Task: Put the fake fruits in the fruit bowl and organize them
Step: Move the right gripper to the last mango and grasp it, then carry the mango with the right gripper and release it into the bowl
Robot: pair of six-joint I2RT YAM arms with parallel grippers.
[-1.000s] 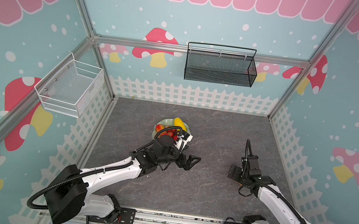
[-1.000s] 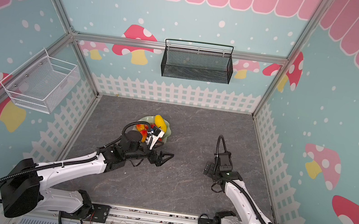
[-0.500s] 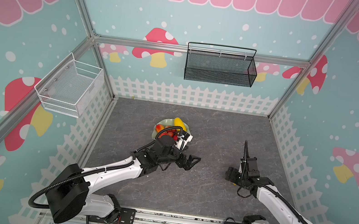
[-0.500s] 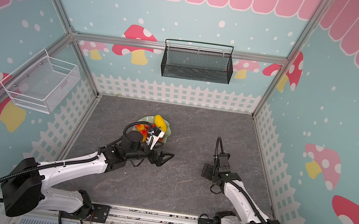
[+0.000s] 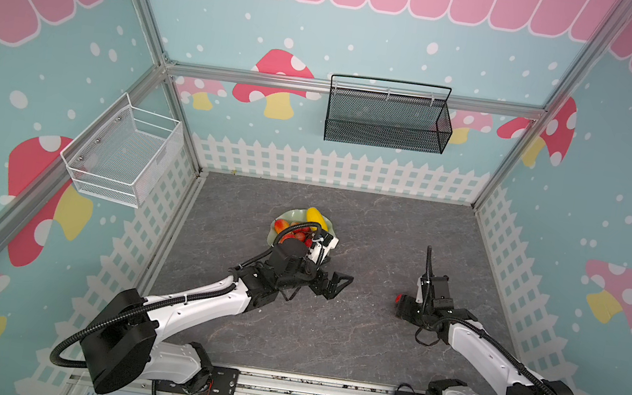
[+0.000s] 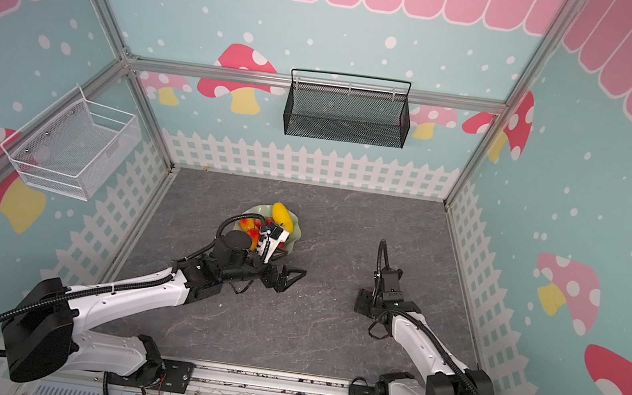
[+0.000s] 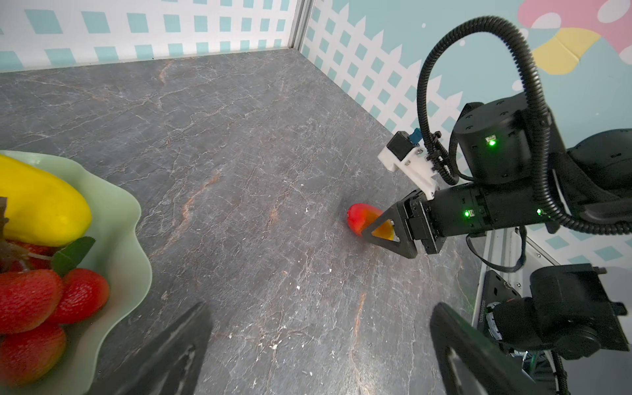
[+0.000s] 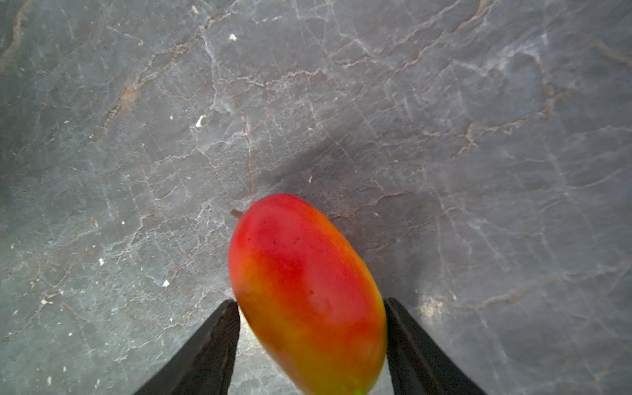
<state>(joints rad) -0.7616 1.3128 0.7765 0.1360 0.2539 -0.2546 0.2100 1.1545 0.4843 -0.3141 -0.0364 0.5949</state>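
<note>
Right claw (image 8: 310, 302) grips the last loose mango-shaped fruit (image 5: 400, 299) by both sides on the desk (image 5: 386, 225), right of centre in a top view and well apart from the fruit bowl (image 7: 130, 219) at centre. Left claw (image 5: 338, 288) hangs wide open and empty just beside that bowl. Inside already lie the yellow oblong fruit (image 7: 37, 208), the other mango-shaped fruit (image 6: 248, 223) and the red berry cluster (image 7: 30, 297), so only this one transfer seems left.
</note>
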